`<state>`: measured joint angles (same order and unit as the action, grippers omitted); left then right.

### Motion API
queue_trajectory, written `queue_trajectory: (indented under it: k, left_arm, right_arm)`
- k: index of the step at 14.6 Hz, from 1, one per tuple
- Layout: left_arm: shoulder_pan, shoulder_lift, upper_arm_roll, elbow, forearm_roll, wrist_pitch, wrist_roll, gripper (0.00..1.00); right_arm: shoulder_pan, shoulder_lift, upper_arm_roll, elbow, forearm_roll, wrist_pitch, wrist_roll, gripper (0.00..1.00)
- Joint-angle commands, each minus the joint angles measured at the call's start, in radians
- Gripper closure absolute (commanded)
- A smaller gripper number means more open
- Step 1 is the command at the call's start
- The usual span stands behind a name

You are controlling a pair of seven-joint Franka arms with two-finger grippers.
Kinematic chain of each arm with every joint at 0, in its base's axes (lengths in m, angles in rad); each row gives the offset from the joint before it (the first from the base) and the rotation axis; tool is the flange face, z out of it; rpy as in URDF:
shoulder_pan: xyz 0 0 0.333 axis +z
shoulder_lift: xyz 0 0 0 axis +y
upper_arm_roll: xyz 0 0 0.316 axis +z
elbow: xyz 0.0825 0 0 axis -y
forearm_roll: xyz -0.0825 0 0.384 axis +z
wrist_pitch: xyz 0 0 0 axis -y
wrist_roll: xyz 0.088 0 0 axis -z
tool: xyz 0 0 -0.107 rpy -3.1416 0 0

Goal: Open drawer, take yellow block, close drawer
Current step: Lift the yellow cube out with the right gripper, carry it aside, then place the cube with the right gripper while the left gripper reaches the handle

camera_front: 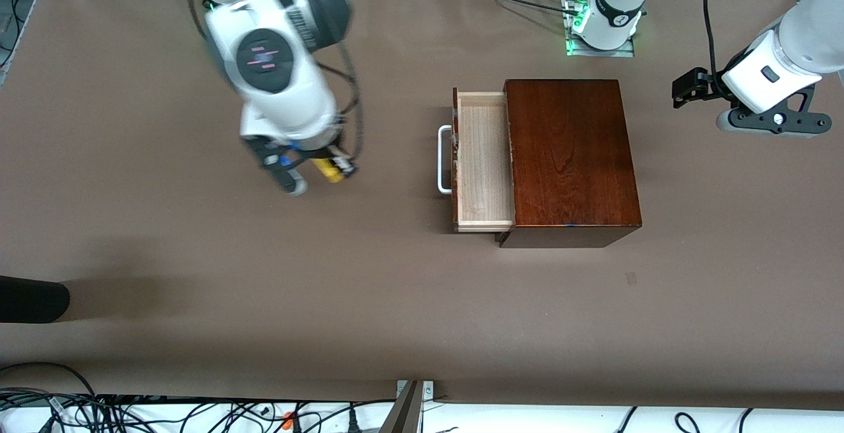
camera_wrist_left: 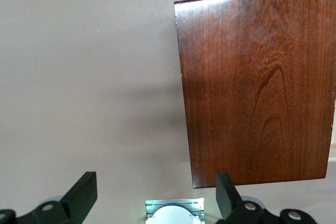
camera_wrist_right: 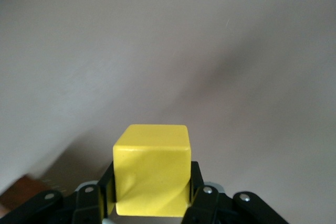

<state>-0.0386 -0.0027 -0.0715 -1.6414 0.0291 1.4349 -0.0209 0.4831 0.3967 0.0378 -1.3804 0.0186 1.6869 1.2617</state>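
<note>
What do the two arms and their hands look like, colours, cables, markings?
Both arms have glossy white shells. The right arm has a dark round cap with pink marks and loose black cables; its hand is black with blue bits. The left arm carries a black bracket, and the left hand is black with plain flat fingers.

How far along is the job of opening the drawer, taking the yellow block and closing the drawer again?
Done: the drawer stands pulled out of the wooden box, its pale inside bare. In hand: the right gripper is shut on the yellow block, over bare table toward the right arm's end. Left: setting the block down and closing the drawer. The left gripper waits open beside the box.
</note>
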Motion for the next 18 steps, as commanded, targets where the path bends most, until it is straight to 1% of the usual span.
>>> queue_trajectory:
  k: [1,3,4,5,6,7,9,11,12,13,14,15,16,17,18]
  left_arm:
    - [-0.001,0.004,-0.001,0.017,-0.021,-0.027,-0.010,0.00]
    - [-0.001,0.004,-0.001,0.017,-0.021,-0.027,-0.010,0.00]
    - [-0.001,0.004,-0.001,0.017,-0.021,-0.027,-0.010,0.00]
    - [-0.003,0.004,-0.002,0.018,-0.021,-0.027,-0.010,0.00]
    - [-0.003,0.004,-0.007,0.018,-0.021,-0.027,-0.010,0.00]
    - [-0.003,0.004,-0.016,0.020,-0.020,-0.027,-0.010,0.00]
    - [-0.001,0.004,-0.027,0.031,-0.023,-0.028,-0.010,0.00]
    - [-0.003,0.003,-0.040,0.031,-0.026,-0.039,-0.010,0.00]
    - [-0.004,0.009,-0.063,0.031,-0.055,-0.053,0.001,0.00]
    - [-0.009,0.036,-0.098,0.031,-0.078,-0.073,0.001,0.00]
    - [-0.013,0.062,-0.149,0.031,-0.080,-0.089,0.005,0.00]
    - [-0.017,0.097,-0.195,0.034,-0.086,-0.088,-0.005,0.00]
    - [-0.018,0.131,-0.232,0.046,-0.086,-0.080,-0.008,0.00]
    - [-0.024,0.177,-0.266,0.076,-0.086,-0.068,0.007,0.00]
    - [-0.030,0.231,-0.295,0.127,-0.086,-0.042,0.015,0.00]
  right_arm:
    - [0.003,-0.208,-0.111,-0.311,0.056,0.104,-0.250,1.00]
    - [0.003,-0.326,-0.180,-0.505,0.055,0.202,-0.431,1.00]
    - [0.003,-0.373,-0.212,-0.585,0.055,0.235,-0.521,1.00]
    - [0.003,-0.412,-0.270,-0.658,0.055,0.259,-0.629,1.00]
    - [0.003,-0.433,-0.341,-0.710,0.055,0.273,-0.756,1.00]
    - [0.003,-0.443,-0.398,-0.745,0.055,0.280,-0.868,1.00]
    - [0.003,-0.443,-0.501,-0.799,0.054,0.307,-1.051,1.00]
    - [0.003,-0.438,-0.600,-0.865,0.054,0.393,-1.233,1.00]
    - [0.003,-0.424,-0.642,-0.899,0.052,0.442,-1.302,1.00]
    - [0.003,-0.402,-0.676,-0.928,0.054,0.495,-1.371,1.00]
    - [0.002,-0.368,-0.715,-0.956,0.054,0.549,-1.450,1.00]
    - [0.002,-0.334,-0.748,-0.980,0.054,0.606,-1.522,1.00]
    - [-0.001,-0.297,-0.762,-1.000,0.055,0.655,-1.573,1.00]
    - [-0.017,-0.267,-0.766,-1.009,0.055,0.686,-1.599,1.00]
    - [-0.044,-0.233,-0.766,-1.013,0.057,0.704,-1.628,1.00]
